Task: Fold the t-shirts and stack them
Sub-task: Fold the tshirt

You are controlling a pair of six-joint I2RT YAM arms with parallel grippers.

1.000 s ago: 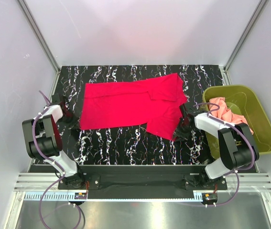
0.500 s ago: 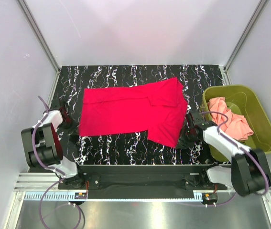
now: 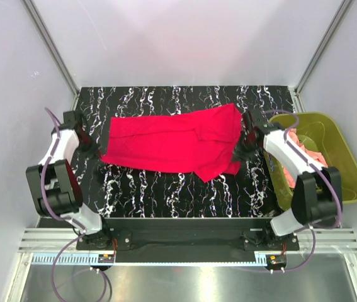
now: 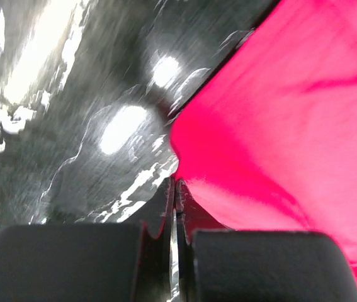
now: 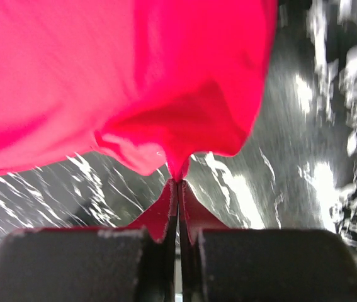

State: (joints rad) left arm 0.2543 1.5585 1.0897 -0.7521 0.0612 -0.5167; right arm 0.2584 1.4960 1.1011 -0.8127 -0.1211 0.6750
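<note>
The crimson red t-shirt point(image 3: 172, 141) lies spread across the black marbled table point(image 3: 184, 189), its near edge lifted at both ends. My left gripper point(image 3: 95, 151) is shut on the shirt's left corner; the left wrist view shows the closed tips point(image 4: 177, 184) pinching red cloth point(image 4: 279, 113). At the shirt's right end my right gripper point(image 3: 240, 151) is shut on the hem. There the red fabric point(image 5: 134, 75) hangs bunched from the closed tips point(image 5: 178, 181). The salmon-pink t-shirt point(image 3: 299, 137) lies crumpled in the basket, partly hidden by the right arm.
An olive-green plastic basket point(image 3: 345, 167) stands at the table's right edge, close behind the right arm. White walls enclose the table on the left, far and right sides. A metal rail runs along the near edge by the arm bases.
The right gripper has shut on the red shirt's right hem. Both grippers have moved toward the far side, raising the shirt's near edge so it looks narrower.
</note>
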